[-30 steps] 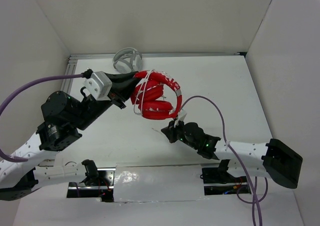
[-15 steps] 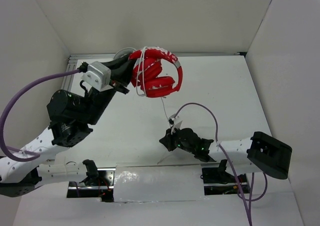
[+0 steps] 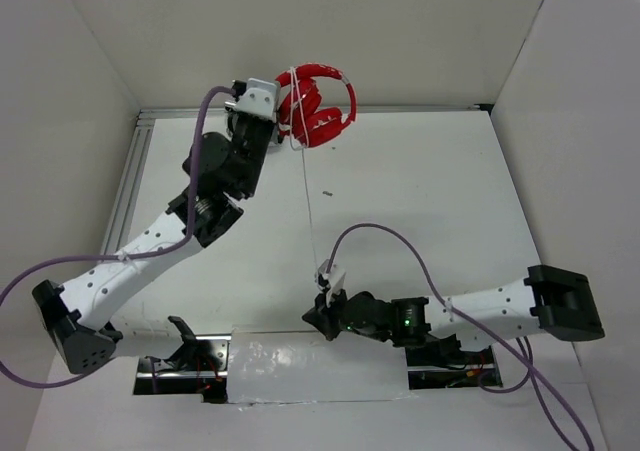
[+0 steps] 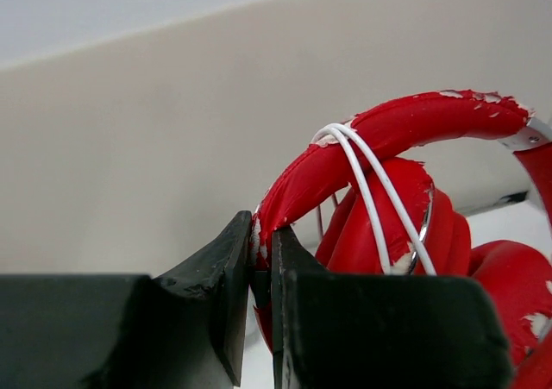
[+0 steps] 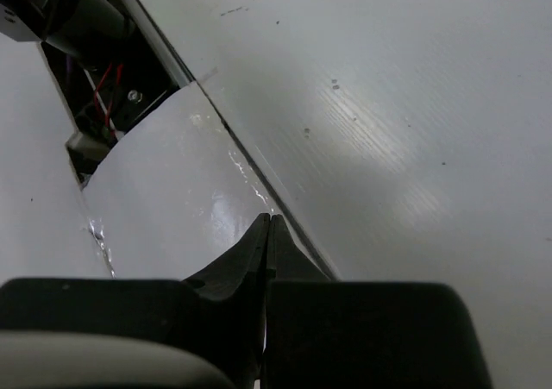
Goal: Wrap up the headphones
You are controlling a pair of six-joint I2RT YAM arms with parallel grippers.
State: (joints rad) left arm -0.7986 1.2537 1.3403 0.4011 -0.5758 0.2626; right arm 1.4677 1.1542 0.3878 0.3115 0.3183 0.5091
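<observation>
Left fingers (image 4: pixel 246 264) were closed tight on the red headband of the headphones (image 3: pixel 322 111), which was pinched between both tips. Headphones were held up off the desk (image 3: pixel 450 191), at its far edge near the back wall, with the ear cups tucked inside the headband's curve. White cable (image 3: pixel 311 211) was looped over the headband in a few strands, clear in the left wrist view. From there it ran down in 1 straight taut line across the desk toward the near edge. Right fingers (image 5: pixel 261 244) were pressed fully together. Top view showed the cable ending right at them, so they had it pinched, though the right wrist view did not show the cable past the tips. They sat low by the front edge, just beside a shiny sheet (image 5: pixel 164 208) lying between the 2 arm bases. Left arm was stretched far forward; right arm reached left across the front.
</observation>
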